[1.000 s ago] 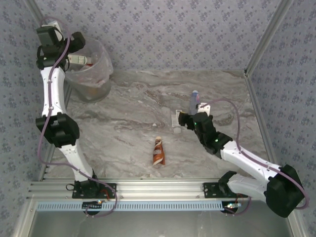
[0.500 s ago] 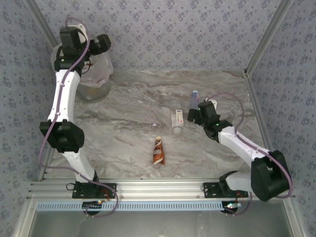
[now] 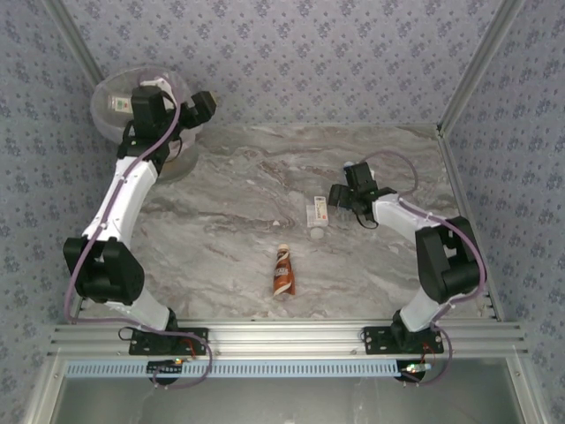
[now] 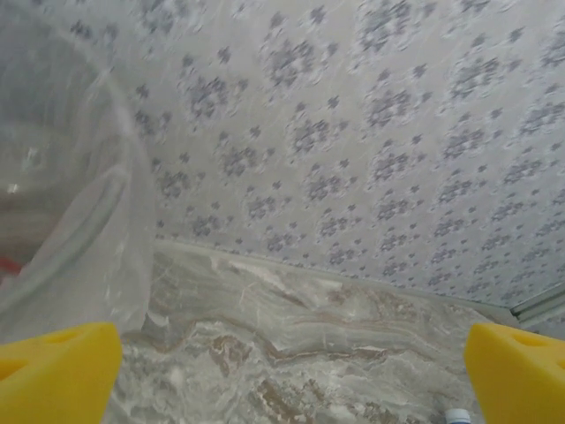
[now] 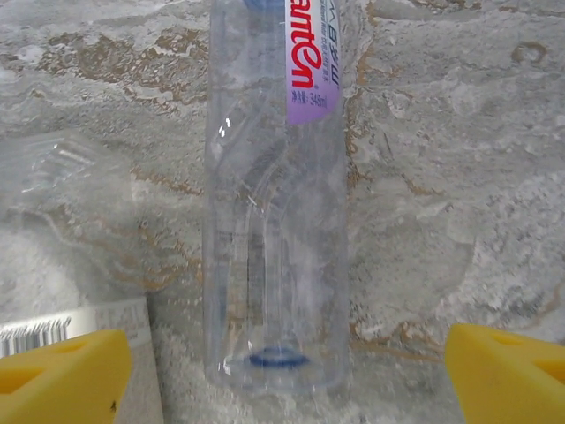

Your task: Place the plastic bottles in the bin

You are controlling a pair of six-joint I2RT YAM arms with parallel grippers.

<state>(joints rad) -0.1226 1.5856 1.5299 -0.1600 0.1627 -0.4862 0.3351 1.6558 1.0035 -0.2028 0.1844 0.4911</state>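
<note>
A clear bottle [image 5: 274, 221] with a purple-white label and a blue cap lies on the marble between the fingers of my right gripper [image 5: 287, 353], which is open and not touching it. From above, that bottle's blue cap [image 3: 350, 166] pokes out behind my right gripper [image 3: 351, 183]. A white-labelled bottle [image 3: 318, 213] lies just to its left and a brown-white bottle [image 3: 282, 270] lies nearer the front. The bag-lined bin [image 3: 108, 87] stands at the back left and holds a white-labelled bottle [image 3: 116, 102]. My left gripper [image 3: 203, 102] hangs open and empty just right of the bin [image 4: 79, 221].
Patterned walls close in the back and both sides of the marble table [image 3: 238, 177]. A metal corner post [image 3: 472, 66] runs up at the back right. The bin's crinkly bag edge sits close to my left finger [image 4: 57, 371].
The left arm has swung right, from over the bin to beside it. The right gripper has moved back and right, from the white-labelled bottle to the blue-capped one.
</note>
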